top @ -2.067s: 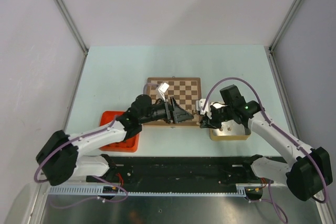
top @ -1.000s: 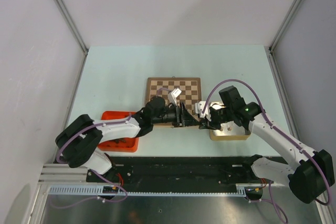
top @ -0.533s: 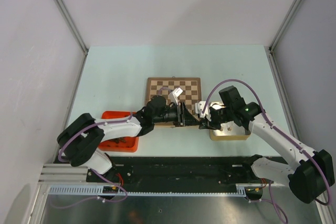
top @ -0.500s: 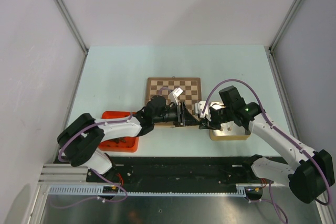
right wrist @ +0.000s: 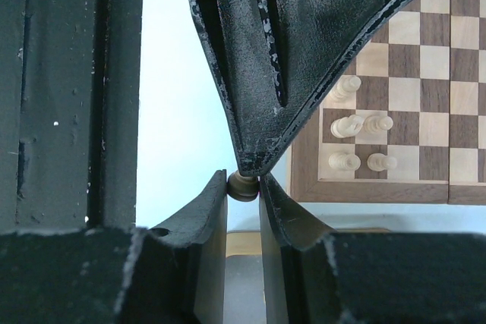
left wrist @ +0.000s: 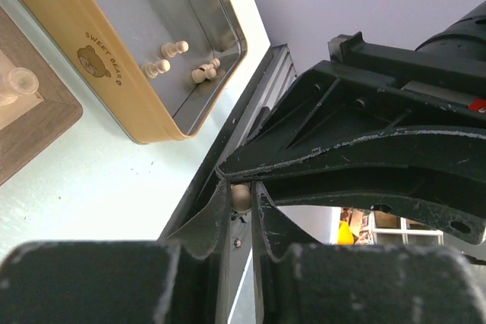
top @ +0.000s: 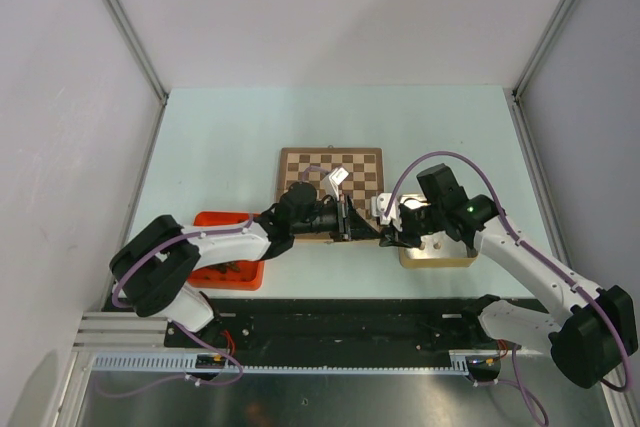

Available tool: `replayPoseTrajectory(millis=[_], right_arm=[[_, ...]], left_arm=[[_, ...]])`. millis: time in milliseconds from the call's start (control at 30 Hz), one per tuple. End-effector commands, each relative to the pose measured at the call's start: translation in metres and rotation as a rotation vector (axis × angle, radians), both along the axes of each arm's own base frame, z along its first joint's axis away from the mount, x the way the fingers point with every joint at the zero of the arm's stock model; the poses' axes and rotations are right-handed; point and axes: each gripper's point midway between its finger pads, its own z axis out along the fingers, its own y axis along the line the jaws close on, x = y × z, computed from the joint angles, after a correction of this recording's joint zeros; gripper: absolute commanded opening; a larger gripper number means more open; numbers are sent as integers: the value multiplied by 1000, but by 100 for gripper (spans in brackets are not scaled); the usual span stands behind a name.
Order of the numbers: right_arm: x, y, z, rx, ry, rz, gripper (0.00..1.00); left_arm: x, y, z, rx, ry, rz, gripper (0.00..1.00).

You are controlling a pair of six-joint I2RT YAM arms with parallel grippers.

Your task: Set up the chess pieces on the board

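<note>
The left tool is closed almost fully, its two fingertips nipping a pale chess piece in mid-air. The right tool has hold of that same little piece, its tips nearly together on it, so the two tools meet nose to nose with the piece pinched between both pairs. They hang over the strip of table between the board's near right corner and a gold tin.

From above, it is crowded there: the tin lies just right of the board, and both wrists cover that gap. The tin's rim is close beneath the tools, and a few pale chessmen lie inside it. Five pale pieces stand bunched on squares near the board's corner; the other squares in sight are bare.

A red tray sits to the left at the near edge, partly under the left arm. The table is pale green, closed in by plain pale walls with metal posts at the far corners.
</note>
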Motion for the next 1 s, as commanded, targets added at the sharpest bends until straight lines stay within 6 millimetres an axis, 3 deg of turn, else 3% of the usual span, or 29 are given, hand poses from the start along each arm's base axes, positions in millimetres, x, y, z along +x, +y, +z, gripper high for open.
replayPoseTrajectory(millis=[0,33,200,333,433,533,767,967], right_arm=[[7,3,15,22,-50,-15,1],[8,3,15,23,-52,-15,1],[11,3,16,23,-45,-43,12],[17,0,14,6,-36,-97,43],[17,-1,16,4,-37,-102,59],[18,-3,15,-5,-38,-112,66],[19,-10,17,-28,-52,-116,70],[19,-20,24,-34,-68,-116,70]], left_arm=[[-2,-9,25,-72,-53,-46,8],[-2,-9,26,-73,-54,-46,0],[-2,-8,26,-72,-64,-45,0],[-1,-6,27,-73,-78,-35,0],[1,-3,27,-70,-90,-31,0],[2,1,26,-67,-94,-27,0],[7,16,29,-55,-120,-10,0],[22,40,29,-8,-156,46,0]])
